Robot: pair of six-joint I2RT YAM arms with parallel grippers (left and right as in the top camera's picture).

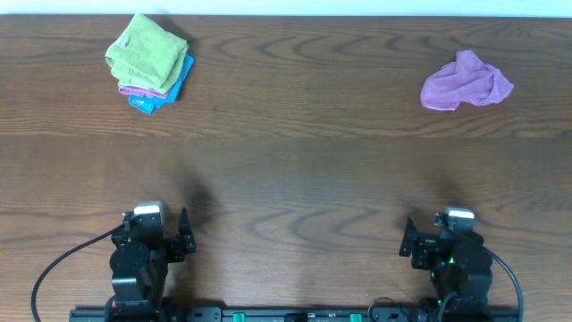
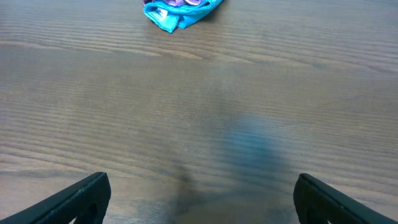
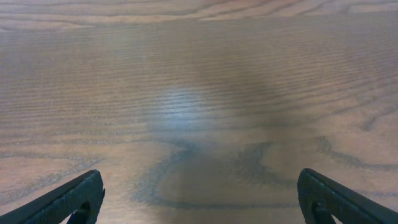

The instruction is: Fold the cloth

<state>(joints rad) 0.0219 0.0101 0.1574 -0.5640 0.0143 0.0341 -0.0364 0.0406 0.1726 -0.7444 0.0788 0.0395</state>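
Observation:
A crumpled purple cloth [image 1: 465, 82] lies at the far right of the wooden table. A stack of folded cloths [image 1: 148, 61], green on top of purple and blue, sits at the far left; its blue edge [image 2: 180, 14] shows at the top of the left wrist view. My left gripper [image 1: 185, 237] rests open and empty near the front edge, far from the stack; its fingers show in the left wrist view [image 2: 200, 196]. My right gripper [image 1: 406, 240] rests open and empty near the front edge, far below the purple cloth; its fingers show in the right wrist view [image 3: 200, 198].
The wooden table [image 1: 295, 170] spans the whole view, with a white wall strip along its far edge. A rail with the arm bases runs along the front edge [image 1: 295, 313].

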